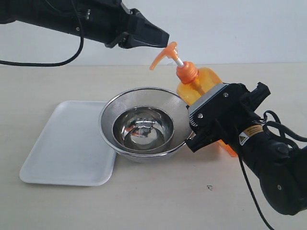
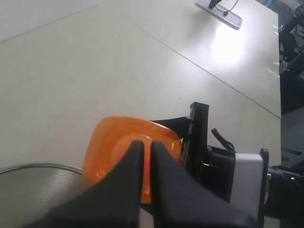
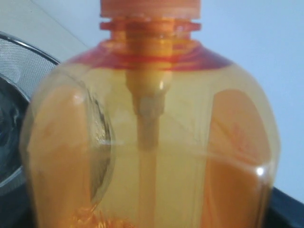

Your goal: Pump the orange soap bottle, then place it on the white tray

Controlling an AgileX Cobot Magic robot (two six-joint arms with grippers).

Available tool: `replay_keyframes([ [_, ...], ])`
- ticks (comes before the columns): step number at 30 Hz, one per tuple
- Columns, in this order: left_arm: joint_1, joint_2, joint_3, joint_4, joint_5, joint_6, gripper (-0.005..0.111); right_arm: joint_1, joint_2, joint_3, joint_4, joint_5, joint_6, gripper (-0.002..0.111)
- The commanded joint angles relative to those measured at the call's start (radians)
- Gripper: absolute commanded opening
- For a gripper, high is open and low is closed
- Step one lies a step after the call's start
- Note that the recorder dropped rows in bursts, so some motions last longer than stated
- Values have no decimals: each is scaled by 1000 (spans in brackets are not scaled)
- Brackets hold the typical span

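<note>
The orange soap bottle (image 1: 201, 82) is held tilted just right of the steel bowl, pump head (image 1: 164, 51) raised with the white stem showing. My right gripper (image 1: 207, 125) is shut on the bottle's lower body; in the right wrist view the translucent bottle (image 3: 152, 133) fills the frame and hides the fingers. My left gripper (image 1: 163, 38) hovers shut just above the pump head, nothing between its fingers (image 2: 133, 156); below them the bottle (image 2: 107, 142) shows from above. The white tray (image 1: 67, 143) lies flat to the left of the bowl.
A round steel bowl (image 1: 143, 125) with a mesh rim sits between tray and bottle, touching or nearly touching both; its rim (image 2: 38, 166) also shows in the left wrist view. A power strip (image 2: 221, 12) lies far off on the table.
</note>
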Motion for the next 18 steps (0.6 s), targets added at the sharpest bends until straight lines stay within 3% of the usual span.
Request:
replay_keyframes([
  [1,-25,24,2,-12,-1,4,5,1,-12,-4,-34,-27,5,0],
  [18,-37,79,8,-2,-7,4,5,1,-12,-4,-60,-24,14,0],
])
